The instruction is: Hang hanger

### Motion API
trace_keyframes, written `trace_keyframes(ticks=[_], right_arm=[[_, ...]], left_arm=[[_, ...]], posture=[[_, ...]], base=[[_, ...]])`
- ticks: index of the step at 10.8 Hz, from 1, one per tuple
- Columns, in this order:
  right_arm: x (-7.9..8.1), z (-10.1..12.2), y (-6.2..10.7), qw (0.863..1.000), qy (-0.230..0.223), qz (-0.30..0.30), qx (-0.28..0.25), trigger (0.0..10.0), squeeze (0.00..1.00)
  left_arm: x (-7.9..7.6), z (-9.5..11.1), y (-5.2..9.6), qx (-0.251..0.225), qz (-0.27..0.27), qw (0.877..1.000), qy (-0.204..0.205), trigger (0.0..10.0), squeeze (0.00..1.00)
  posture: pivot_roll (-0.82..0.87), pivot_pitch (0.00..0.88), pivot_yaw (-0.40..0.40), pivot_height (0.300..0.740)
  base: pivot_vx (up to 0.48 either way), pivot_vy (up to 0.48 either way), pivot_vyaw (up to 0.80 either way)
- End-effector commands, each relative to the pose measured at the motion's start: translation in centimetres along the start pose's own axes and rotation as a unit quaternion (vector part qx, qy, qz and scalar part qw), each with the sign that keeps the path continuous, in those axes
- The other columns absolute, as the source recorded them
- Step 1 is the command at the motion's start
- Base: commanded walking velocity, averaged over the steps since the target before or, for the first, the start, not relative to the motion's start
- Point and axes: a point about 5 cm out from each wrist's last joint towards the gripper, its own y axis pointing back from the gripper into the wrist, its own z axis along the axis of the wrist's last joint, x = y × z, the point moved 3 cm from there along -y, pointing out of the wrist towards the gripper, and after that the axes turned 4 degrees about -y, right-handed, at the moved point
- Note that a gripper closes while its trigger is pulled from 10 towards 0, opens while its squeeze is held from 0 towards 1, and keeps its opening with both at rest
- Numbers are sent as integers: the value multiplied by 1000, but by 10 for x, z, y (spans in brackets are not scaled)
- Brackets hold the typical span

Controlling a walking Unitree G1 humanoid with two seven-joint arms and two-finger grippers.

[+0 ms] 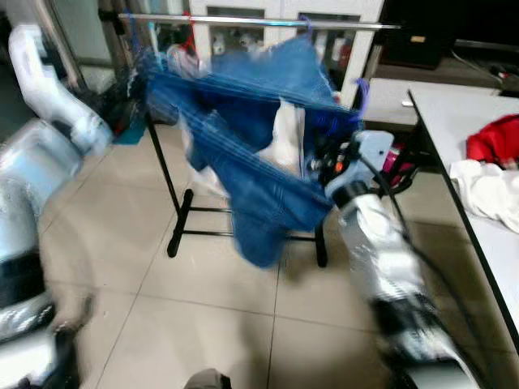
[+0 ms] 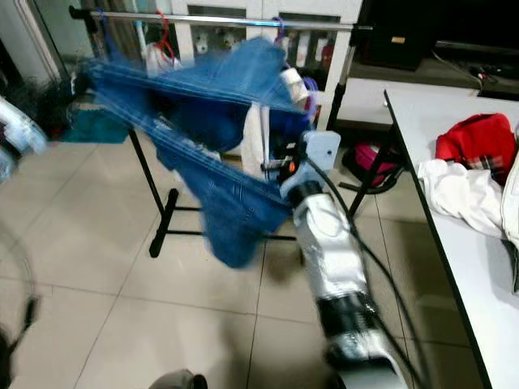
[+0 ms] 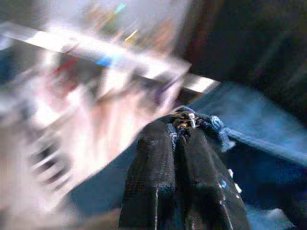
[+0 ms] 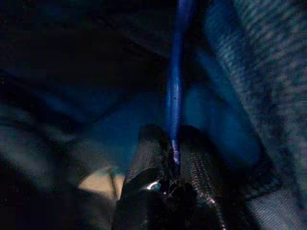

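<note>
Hanger [image 4: 173, 91] between right tool [image 4: 173, 143] fingers, under rail [image 1: 259, 22].

We are facing a beige tiled floor [image 1: 203, 308], a white desk [image 2: 454, 243] sitting at three o'clock, white cabinets [image 1: 284, 12] standing at twelve.

Jeans [image 1: 251, 154] held up between both arms, in front of and just below the rack rail [image 1: 259, 22], table [image 1: 454, 121] to the right, clothes [image 1: 491, 166] on it
</note>
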Motion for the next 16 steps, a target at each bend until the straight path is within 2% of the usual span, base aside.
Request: trace_keyframes(ticks=[1, 2, 3, 5, 6, 8, 9, 10, 11, 12, 13, 14, 16], right_arm=[[-12, -1, 14, 999, 12, -12, 41, 10000, 0], [1, -3, 26, 996, 2, 14, 92, 10000, 0], [6, -4, 33, 993, 10, 28, 116, 10000, 0], [17, 0, 45, 985, 3, 44, 168, 10000, 0], [22, 3, 47, 978, 5, 59, 198, 10000, 0], [23, 15, 37, 977, 4, 48, 208, 10000, 0], [25, 20, 34, 976, 9, 49, 212, 10000, 0], [23, 23, 31, 975, 14, 41, 218, 10000, 0], [22, 27, 27, 976, 1, 29, 215, 10000, 0], [23, 27, 25, 976, -1, 31, 215, 10000, 0], [27, 26, 23, 975, -5, 37, 219, 10000, 0], [28, 24, 22, 974, -7, 38, 223, 10000, 0], [18, 15, 22, 972, -18, 9, 233, 10000, 0]], left_arm=[[42, 5, 14, -12, 117, 991, -62, 0, 0], [64, -24, 19, 36, 172, 979, -107, 0, 0], [70, -39, 22, 57, 185, 974, -121, 0, 0], [81, -97, 31, 131, 217, 957, -139, 0, 0], [82, -132, 35, 169, 227, 950, -129, 0, 0], [61, -204, 39, 237, 211, 941, -119, 0, 0], [51, -222, 41, 253, 207, 938, -121, 0, 0], [39, -236, 40, 253, 198, 940, -112, 0, 0], [25, -244, 37, 243, 179, 948, -103, 0, 0], [25, -243, 37, 238, 180, 949, -97, 4667, 0], [21, -240, 34, 214, 165, 960, -78, 10000, 1000], [18, -234, 33, 194, 147, 967, -70, 10000, 1000], [13, -218, 43, 157, 106, 980, -68, 10000, 1000]], posture=[[-17, 0, 55, 740], [-32, 0, 49, 740], [-48, 0, 40, 740], [-76, 0, 25, 740], [-88, 0, 16, 740], [-120, 0, -6, 740], [-136, 0, -14, 740], [-145, 2, -25, 740], [-148, 3, -38, 740], [-144, 4, -44, 740], [-135, 0, -48, 740], [-134, 0, -48, 740], [-120, 0, -37, 740]], base=[[0, 0, 0], [0, 0, 0], [0, 0, 0], [0, 0, 0], [0, 0, 0], [0, 0, 0], [0, 0, 0], [0, 0, 0], [0, 0, 0], [0, 0, 0], [0, 0, 0], [0, 0, 0], [0, 0, 0]])
